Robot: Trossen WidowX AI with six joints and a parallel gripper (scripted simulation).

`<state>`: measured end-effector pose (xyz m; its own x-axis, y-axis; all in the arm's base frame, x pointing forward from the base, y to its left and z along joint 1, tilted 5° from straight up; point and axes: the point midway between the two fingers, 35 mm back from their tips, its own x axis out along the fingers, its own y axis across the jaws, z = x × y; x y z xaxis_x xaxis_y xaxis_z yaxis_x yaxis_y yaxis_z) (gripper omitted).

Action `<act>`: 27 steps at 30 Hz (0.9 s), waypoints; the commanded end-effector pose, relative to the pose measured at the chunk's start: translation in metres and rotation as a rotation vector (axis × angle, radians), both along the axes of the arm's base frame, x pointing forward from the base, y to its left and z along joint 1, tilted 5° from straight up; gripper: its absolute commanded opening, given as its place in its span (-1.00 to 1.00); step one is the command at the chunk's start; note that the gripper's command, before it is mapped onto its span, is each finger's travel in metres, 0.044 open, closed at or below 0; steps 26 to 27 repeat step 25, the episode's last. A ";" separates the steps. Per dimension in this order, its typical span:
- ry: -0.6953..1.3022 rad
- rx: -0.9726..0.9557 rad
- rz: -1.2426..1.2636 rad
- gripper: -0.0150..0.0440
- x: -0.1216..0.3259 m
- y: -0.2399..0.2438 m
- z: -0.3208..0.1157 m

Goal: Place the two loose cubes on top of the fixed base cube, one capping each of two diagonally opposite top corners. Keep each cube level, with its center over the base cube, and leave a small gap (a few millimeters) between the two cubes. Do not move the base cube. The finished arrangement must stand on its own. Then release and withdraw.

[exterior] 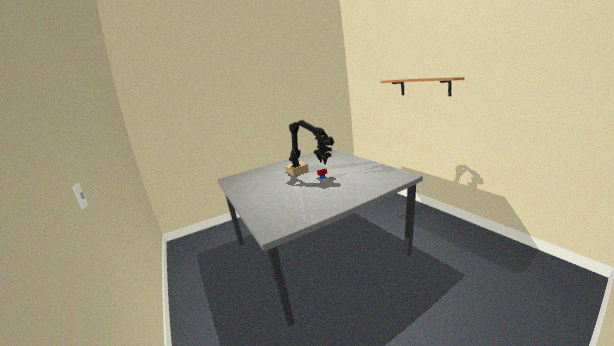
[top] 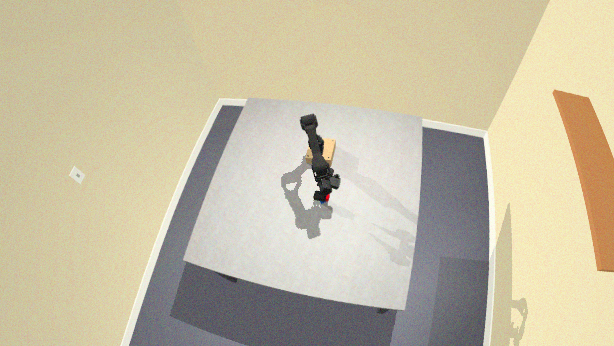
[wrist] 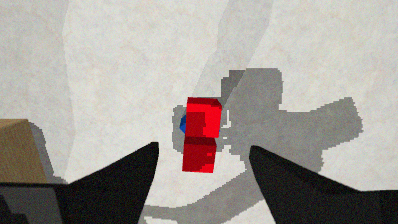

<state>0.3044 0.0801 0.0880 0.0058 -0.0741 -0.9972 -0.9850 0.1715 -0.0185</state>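
A grey table on dark legs carries a tan wooden block and a blue cube apart from it.

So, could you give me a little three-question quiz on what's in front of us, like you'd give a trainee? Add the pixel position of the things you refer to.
1. What colour is the cube beneath the two red cubes (exterior: 322, 172) (wrist: 201, 120)?
2. True or false: the gripper (top: 322, 196) (exterior: 324, 162) (wrist: 205, 150) is gripping a red cube.
3. The arm stands on: (a) a wooden block, (b) a wall shelf, (c) the floor?

Key: 1. Blue; 2. False; 3. a
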 end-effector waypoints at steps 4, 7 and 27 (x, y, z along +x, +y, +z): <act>-0.005 0.001 -0.001 0.86 0.001 0.001 0.007; -0.002 0.002 0.001 0.86 -0.002 0.010 0.004; 0.002 0.010 0.001 0.86 -0.039 0.100 0.000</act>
